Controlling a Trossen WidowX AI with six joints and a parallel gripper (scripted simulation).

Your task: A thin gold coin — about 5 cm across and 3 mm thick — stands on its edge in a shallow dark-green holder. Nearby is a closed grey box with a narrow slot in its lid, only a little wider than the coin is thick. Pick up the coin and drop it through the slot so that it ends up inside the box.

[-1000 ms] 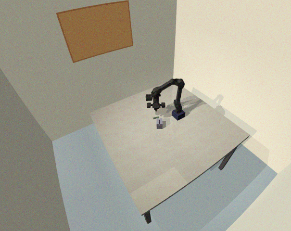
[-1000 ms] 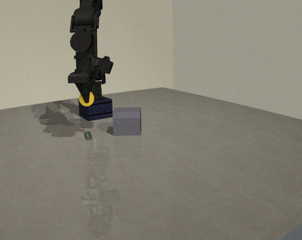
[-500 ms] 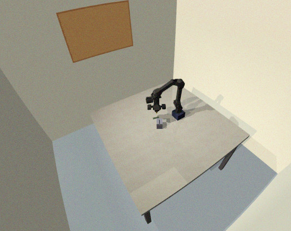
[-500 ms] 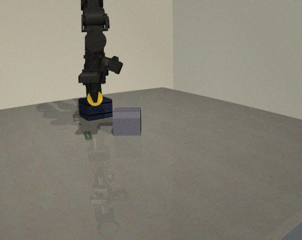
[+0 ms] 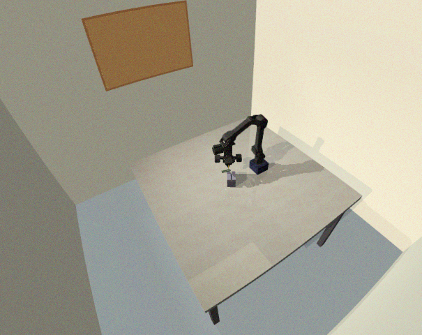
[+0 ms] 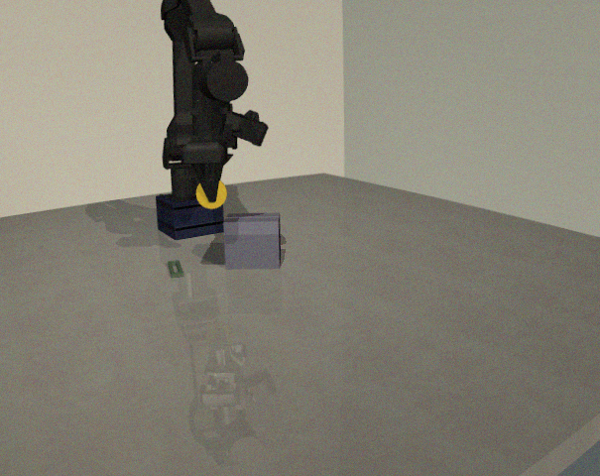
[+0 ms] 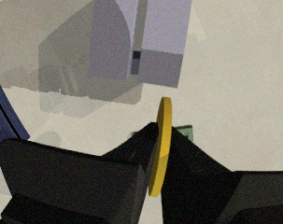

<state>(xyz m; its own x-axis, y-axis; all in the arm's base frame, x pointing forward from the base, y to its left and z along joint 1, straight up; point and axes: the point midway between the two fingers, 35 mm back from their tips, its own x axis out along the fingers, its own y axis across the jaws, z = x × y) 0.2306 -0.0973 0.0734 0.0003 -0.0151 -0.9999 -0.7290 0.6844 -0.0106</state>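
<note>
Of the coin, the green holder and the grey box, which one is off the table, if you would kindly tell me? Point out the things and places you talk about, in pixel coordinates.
The gold coin [image 6: 203, 203] [image 7: 164, 145]: it is pinched upright between the gripper's [image 6: 211, 199] [image 7: 158, 128] fingers; the others rest on the table.
</note>
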